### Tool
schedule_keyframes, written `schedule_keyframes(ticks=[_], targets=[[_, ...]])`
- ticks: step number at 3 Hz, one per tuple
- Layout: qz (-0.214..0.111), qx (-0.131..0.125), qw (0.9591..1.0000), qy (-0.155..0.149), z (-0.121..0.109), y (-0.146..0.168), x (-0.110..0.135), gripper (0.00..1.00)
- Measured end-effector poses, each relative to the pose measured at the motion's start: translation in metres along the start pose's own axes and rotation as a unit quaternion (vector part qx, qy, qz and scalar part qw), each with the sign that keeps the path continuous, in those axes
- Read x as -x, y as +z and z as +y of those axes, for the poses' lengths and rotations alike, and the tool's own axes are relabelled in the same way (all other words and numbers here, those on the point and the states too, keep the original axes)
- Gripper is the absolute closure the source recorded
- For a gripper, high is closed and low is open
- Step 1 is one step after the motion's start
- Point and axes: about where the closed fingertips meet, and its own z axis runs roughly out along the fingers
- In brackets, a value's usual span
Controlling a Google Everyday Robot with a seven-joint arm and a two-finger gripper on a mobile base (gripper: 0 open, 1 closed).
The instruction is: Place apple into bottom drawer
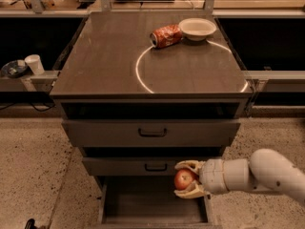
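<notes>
The apple (183, 179) is small, round and red-orange with a yellowish patch. My gripper (186, 179) is shut on it, its pale fingers (189, 165) above and below the fruit. It reaches in from the right on a white arm. It holds the apple over the right rear part of the bottom drawer (153, 206), which is pulled open and shows a plain dark inside. The apple hangs just in front of the middle drawer's face.
Two wider drawers with black handles (152, 133) are above the open one. On the cabinet top lie a crushed red soda can (166, 36) and a white bowl (197, 28). A white cup (34, 64) stands on a ledge at left. Speckled floor surrounds the cabinet.
</notes>
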Motion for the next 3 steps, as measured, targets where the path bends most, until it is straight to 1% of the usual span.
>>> schedule_keyframes(ticks=[1, 2, 3], targets=[[-0.016, -0.056, 0.9983, -0.004, -0.006, 0.038, -0.063, 1.0], [-0.027, -0.109, 0.9937, 0.003, 0.006, 0.048, -0.099, 1.0], [-0.035, -0.096, 0.9948, 0.005, 0.005, 0.052, -0.096, 1.0]])
